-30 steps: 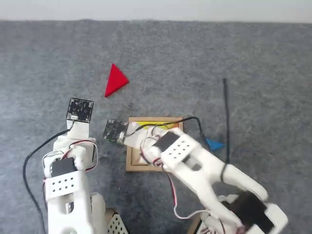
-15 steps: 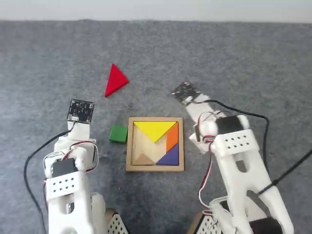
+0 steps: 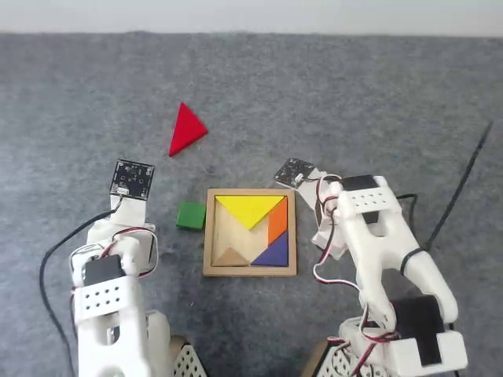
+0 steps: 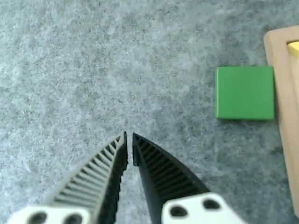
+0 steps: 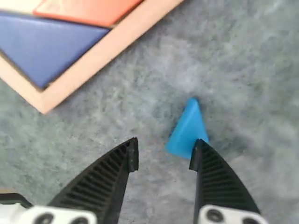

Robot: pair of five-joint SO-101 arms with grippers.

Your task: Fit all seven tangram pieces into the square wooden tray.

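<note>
**Right gripper** point(image 5: 166, 143): jaws wide apart and empty, low over the grey carpet. The light blue triangle point(image 5: 188, 130) lies between the fingertips, close to one of them, not clamped.

**Left gripper** point(image 4: 129, 136): jaws nearly closed with a thin slit between the tips, holding nothing. It sits above bare carpet, near the green square point(image 4: 244, 92).

**Wooden tray** point(image 3: 211, 236): holds four pieces: yellow triangle point(image 3: 250, 209), orange piece point(image 3: 278, 223), dark blue triangle point(image 3: 275, 253) and brown triangle point(image 3: 230, 256). Bare wood shows at its left and centre.

**Loose pieces:** the green square is just beside the tray's left rim. The red triangle point(image 3: 186, 129) is well apart, farther up the table. The light blue triangle is just off the tray's right side.

**Change:** a second ago the right arm lay across the tray, its tip where the green square now shows. It has since swung right and drawn in over the light blue triangle. The left arm has not shifted.

**Reading:** three pieces are outstanding, and the light blue triangle looks to be the next pick.
</note>
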